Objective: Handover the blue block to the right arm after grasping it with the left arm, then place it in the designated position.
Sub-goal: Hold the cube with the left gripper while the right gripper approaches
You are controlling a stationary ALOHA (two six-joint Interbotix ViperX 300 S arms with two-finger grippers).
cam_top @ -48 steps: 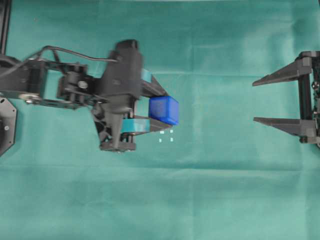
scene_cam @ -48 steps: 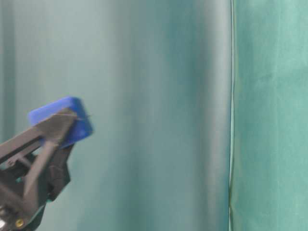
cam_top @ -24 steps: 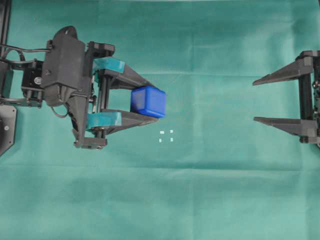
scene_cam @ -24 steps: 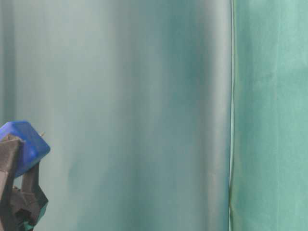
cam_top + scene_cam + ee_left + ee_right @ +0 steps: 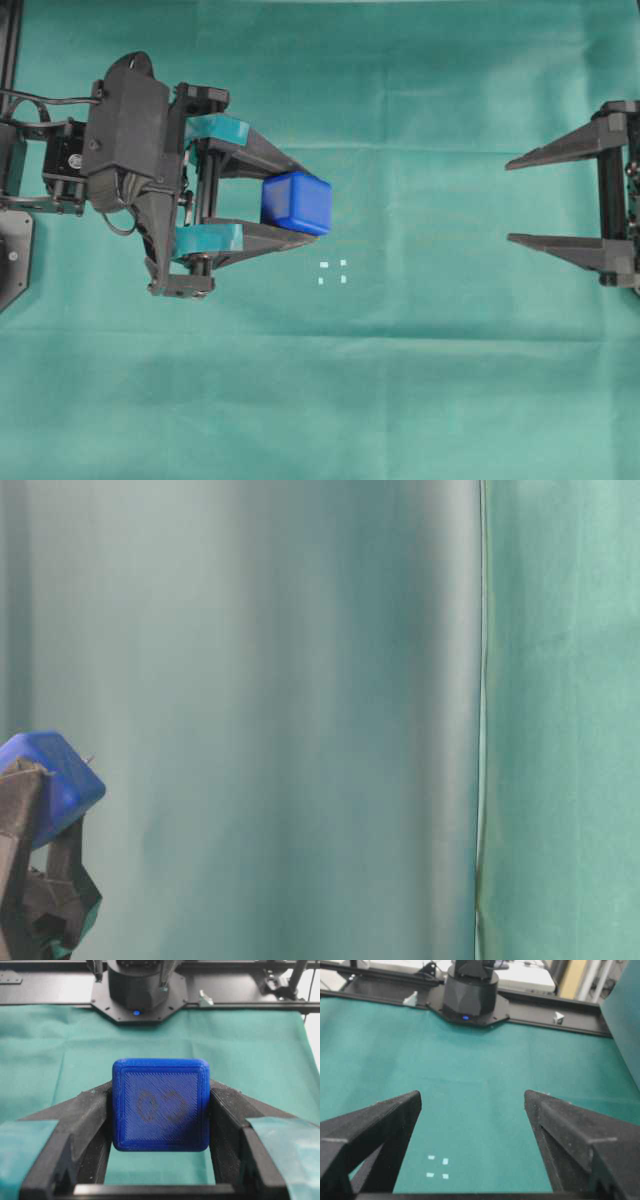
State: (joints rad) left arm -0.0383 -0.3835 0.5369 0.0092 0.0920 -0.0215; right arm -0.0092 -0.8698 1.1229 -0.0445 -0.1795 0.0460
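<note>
Plenty of bare green counter (image 5: 420, 400) between the two arms, nothing in the way. The left pincer (image 5: 300, 205) is clamped on the blue block (image 5: 296, 203), one finger on each side, held up off the cloth and pointing toward the right arm. It's a cube, so no real long axis; a faintly embossed face looks back at the wrist camera. The designated position (image 5: 332, 272) sits just beside the block, uncovered. The right pincer (image 5: 510, 202) waits well apart at the far edge, jaws spread wide, holding nothing.
</note>
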